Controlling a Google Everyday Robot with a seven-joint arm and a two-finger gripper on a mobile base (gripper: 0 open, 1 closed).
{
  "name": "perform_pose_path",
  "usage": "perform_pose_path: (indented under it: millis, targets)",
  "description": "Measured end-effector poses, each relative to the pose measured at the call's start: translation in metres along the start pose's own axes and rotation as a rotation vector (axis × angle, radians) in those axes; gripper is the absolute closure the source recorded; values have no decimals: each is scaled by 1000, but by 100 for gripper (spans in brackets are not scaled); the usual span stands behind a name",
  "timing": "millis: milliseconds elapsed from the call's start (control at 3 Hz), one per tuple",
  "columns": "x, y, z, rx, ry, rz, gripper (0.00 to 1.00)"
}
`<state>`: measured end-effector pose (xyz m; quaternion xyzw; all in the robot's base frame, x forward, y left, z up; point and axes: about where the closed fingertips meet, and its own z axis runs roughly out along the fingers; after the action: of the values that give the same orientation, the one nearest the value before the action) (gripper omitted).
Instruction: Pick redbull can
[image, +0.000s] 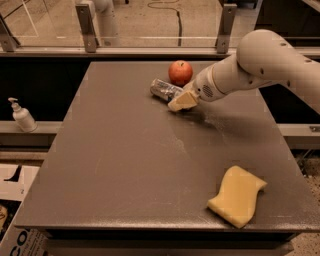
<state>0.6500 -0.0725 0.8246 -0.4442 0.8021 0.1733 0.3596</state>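
Wrist housing on the arm (235, 75) covers the back of the pincer (182, 101), so only a cream, wedge-shaped tip of it shows. Whether it is released or clenched cannot be told. The arm itself runs out of the picture at the right edge. The can's (164, 89) right end is hidden behind that cream tip, and its markings are hard to make out: just silver with dark patches.

The can lies on its side on the far part of the table (130, 165), pointing from upper left to lower right, just in front and to the left of the apple (180, 72). Whether can and apple touch is unclear. The pincer sits at the can's right end, low over the table, with its tip pointing left and overlapping that end. Contact between the two cannot be confirmed. The can rests on the table, not lifted.

Well apart from these, a yellow sponge (237, 196) lies near the table's front right corner. A pump bottle (22, 116) stands on a ledge off the table's left side.
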Motion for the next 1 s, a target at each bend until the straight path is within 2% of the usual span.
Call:
perform_pose_path:
  millis: [667,1000]
  targets:
    - [-3,2,-5,4,-48,-4,87]
    - [-7,6,-16,3,-102,-13,100]
